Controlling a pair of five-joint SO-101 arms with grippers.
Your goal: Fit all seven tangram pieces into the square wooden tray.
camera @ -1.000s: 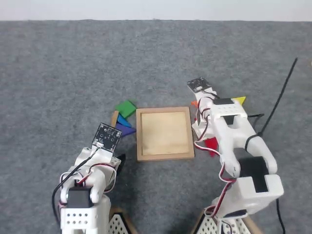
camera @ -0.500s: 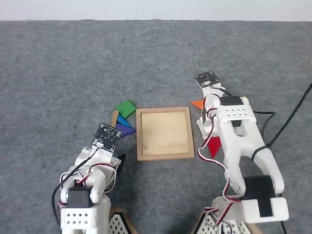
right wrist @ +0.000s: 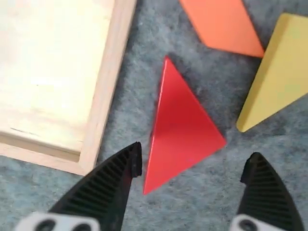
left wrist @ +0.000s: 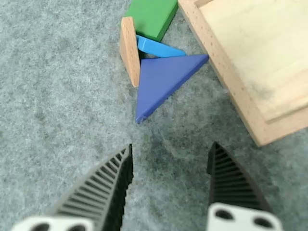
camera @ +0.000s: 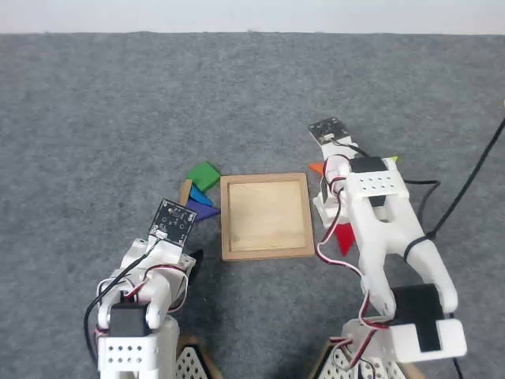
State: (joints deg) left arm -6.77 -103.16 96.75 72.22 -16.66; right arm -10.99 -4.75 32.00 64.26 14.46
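**Entry: right arm set over red triangle, tray unfilled**

Wooden tray point(camera: 225, 217) flat on the grey carpet point(camera: 118, 103), mid-table, nothing in it. All seven pieces lie outside it.

Target, by my reading: red triangle point(right wrist: 180, 127), flat on the carpet at about 4 o'clock from the tray centre in the high view. It is just beside the tray's right rim and not touching it. Its longest edge faces the tray and runs roughly parallel to that rim. The square corner points away from the tray.

Right gripper point(right wrist: 195, 156) is directly over this piece and is much the nearer arm. Jaws spread wide, nothing held. One fingertip is over the gap between long edge and rim, the other out past the square corner. The closing line therefore crosses the long edge, so a squeeze would catch edge against corner, a grip likely to slip. Height above the piece: cannot tell.

Other pieces on that side: orange parallelogram point(right wrist: 221, 24) at 1–2 o'clock, yellow triangle point(right wrist: 276, 72) farther out.

Left gripper point(left wrist: 171, 149) at 7–8 o'clock, over bare carpet, jaws wide apart, empty. Ahead of its tips lies the purple triangle point(left wrist: 166, 79). Bunched behind that are a blue piece point(left wrist: 159, 48), a plain wood piece point(left wrist: 129, 57) on edge and a green square point(left wrist: 151, 17), at 9–10 o'clock.
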